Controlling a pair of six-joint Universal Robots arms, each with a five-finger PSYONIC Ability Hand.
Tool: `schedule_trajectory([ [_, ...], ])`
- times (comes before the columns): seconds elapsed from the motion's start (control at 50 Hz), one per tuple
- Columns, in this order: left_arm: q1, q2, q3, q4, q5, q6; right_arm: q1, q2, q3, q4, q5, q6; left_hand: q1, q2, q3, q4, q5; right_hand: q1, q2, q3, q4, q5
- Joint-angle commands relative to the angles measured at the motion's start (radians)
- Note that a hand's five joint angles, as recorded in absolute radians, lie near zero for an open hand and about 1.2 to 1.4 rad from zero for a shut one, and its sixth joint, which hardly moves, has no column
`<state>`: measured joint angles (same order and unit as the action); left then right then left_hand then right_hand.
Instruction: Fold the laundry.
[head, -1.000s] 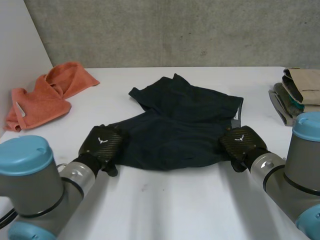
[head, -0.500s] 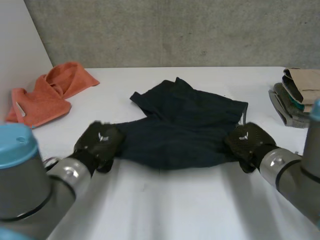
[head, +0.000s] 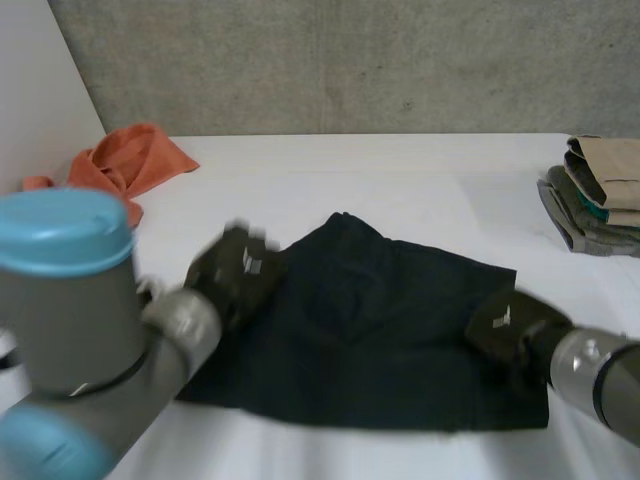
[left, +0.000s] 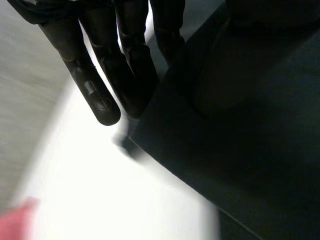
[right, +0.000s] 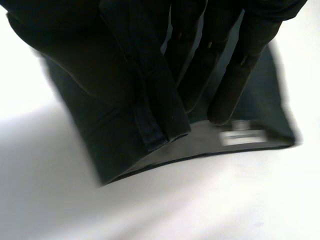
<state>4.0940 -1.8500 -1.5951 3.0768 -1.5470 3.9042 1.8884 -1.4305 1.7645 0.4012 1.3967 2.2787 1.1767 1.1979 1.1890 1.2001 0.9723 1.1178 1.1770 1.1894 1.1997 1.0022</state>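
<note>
Each arm is a fat grey tube. The left arm (head: 100, 330), at the lower left of the frame, wears a round light-blue cap (head: 65, 230) on top. The right arm (head: 600, 372), at the lower right, is grey with a paler ring near the wrist. The left hand (head: 235, 278) and the right hand (head: 515, 325) are black, with a woven look and a small white mark on the back.

Up close, the left hand's fingers (left: 85, 80) are long, smooth and shiny, and one has a tiny round dot near its tip. The right hand's fingers (right: 240, 75) are black too, with little pale specks.
</note>
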Motion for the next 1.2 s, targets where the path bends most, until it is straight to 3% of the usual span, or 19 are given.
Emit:
schedule_trajectory([
  [0.02, -0.004, -0.268, 0.297, 0.305, -0.036, -0.002, -0.003, 0.059, -0.059, -0.301, 0.054, 0.16, 0.22, 0.198, 0.207, 0.196, 0.249, 0.279, 0.219, 0.207, 0.197, 0.22],
  [0.18, 0.003, -0.589, 0.647, 0.421, -0.007, -0.005, 0.008, 0.257, -0.18, -0.54, 0.189, 0.144, 0.22, 0.198, 0.207, 0.196, 0.249, 0.279, 0.219, 0.207, 0.197, 0.22],
  [0.3, 0.003, -0.785, 0.866, 0.497, 0.047, -0.028, 0.015, 0.438, -0.321, -0.61, 0.269, 0.047, 0.22, 0.198, 0.207, 0.196, 0.249, 0.279, 0.219, 0.207, 0.197, 0.22],
  [0.32, 0.002, -0.802, 0.886, 0.503, 0.051, -0.032, 0.017, 0.481, -0.365, -0.634, 0.298, 0.012, 0.04, 0.019, 0.027, 0.016, 0.07, -0.305, -0.364, -0.376, -0.387, -0.364],
  [0.34, 0.002, -0.813, 0.902, 0.507, 0.053, -0.04, 0.018, 0.496, -0.384, -0.646, 0.309, -0.002, -0.381, -0.402, -0.393, -0.404, -0.351, -0.726, -0.785, -0.798, -0.808, -0.785],
  [0.36, -0.003, -0.822, 0.923, 0.517, 0.051, -0.052, 0.018, 0.507, -0.399, -0.66, 0.324, -0.01, -1.002, -1.023, -1.014, -1.026, -0.972, -0.943, -1.002, -1.015, -1.025, -1.002],
  [0.4, -0.007, -0.822, 0.926, 0.522, 0.051, -0.069, 0.018, 0.515, -0.421, -0.7, 0.358, -0.016, -0.893, -0.914, -0.905, -0.916, -0.863, -0.943, -1.002, -1.015, -1.025, -1.002],
  [0.42, -0.009, -0.822, 0.925, 0.523, 0.051, -0.08, 0.018, 0.513, -0.421, -0.711, 0.366, -0.016, -1.002, -1.023, -1.014, -1.026, -0.972, -0.943, -1.002, -1.015, -1.025, -1.002],
  [0.5, -0.035, -0.776, 0.877, 0.523, 0.045, -0.137, 0.017, 0.481, -0.384, -0.728, 0.37, 0.002, -1.002, -1.023, -1.014, -1.026, -0.972, -0.943, -1.002, -1.015, -1.025, -1.002],
  [0.62, -0.046, -0.523, 0.647, 0.525, 0.048, -0.249, 0.018, 0.241, -0.225, -0.667, 0.36, 0.14, -1.002, -1.023, -1.014, -1.026, -0.972, -0.943, -1.002, -1.015, -1.025, -1.002],
  [0.66, -0.046, -0.438, 0.556, 0.523, 0.047, -0.29, 0.012, 0.174, -0.163, -0.573, 0.329, 0.215, -1.002, -1.023, -1.014, -1.026, -0.972, -0.943, -1.002, -1.015, -1.025, -1.002],
  [0.78, -0.041, -0.293, 0.356, 0.522, 0.048, -0.384, 0.003, 0.154, -0.059, -0.378, 0.202, 0.445, -1.002, -1.023, -1.014, -1.026, -0.972, -0.943, -1.002, -1.015, -1.025, -1.002],
  [0.92, -0.043, -0.249, 0.225, 0.522, 0.051, -0.427, -0.049, 0.174, 0.045, -0.467, 0.091, 0.516, -1.002, -1.023, -1.014, -1.026, -0.972, -0.943, -1.002, -1.015, -1.025, -1.002],
  [0.94, -0.043, -0.249, 0.218, 0.522, 0.051, -0.427, -0.055, 0.182, 0.05, -0.487, 0.091, 0.515, -1.002, -1.023, -1.014, -1.026, -0.972, -0.887, -0.946, -0.958, -0.968, -0.945],
  [1.0, -0.043, -0.249, 0.201, 0.522, 0.05, -0.427, -0.06, 0.235, 0.049, -0.541, 0.096, 0.499, -1.002, -1.023, -1.014, -1.026, -0.972, -0.322, -0.381, -0.393, -0.403, -0.38],
  [1.02, -0.043, -0.247, 0.198, 0.522, 0.05, -0.427, -0.064, 0.248, 0.05, -0.559, 0.105, 0.471, -1.002, -1.023, -1.014, -1.026, -0.972, 0.273, 0.213, 0.201, 0.191, 0.214],
  [1.08, -0.043, -0.241, 0.196, 0.517, 0.045, -0.428, -0.072, 0.249, 0.062, -0.578, 0.136, 0.394, -1.002, -1.023, -1.014, -1.026, -0.972, 0.279, 0.219, 0.207, 0.197, 0.22],
  [1.2, -0.034, -0.175, 0.159, 0.519, 0.048, -0.428, -0.106, 0.078, 0.147, -0.676, 0.22, 0.055, -1.002, -1.023, -1.014, -1.026, -0.972, 0.279, 0.219, 0.207, 0.197, 0.22],
])
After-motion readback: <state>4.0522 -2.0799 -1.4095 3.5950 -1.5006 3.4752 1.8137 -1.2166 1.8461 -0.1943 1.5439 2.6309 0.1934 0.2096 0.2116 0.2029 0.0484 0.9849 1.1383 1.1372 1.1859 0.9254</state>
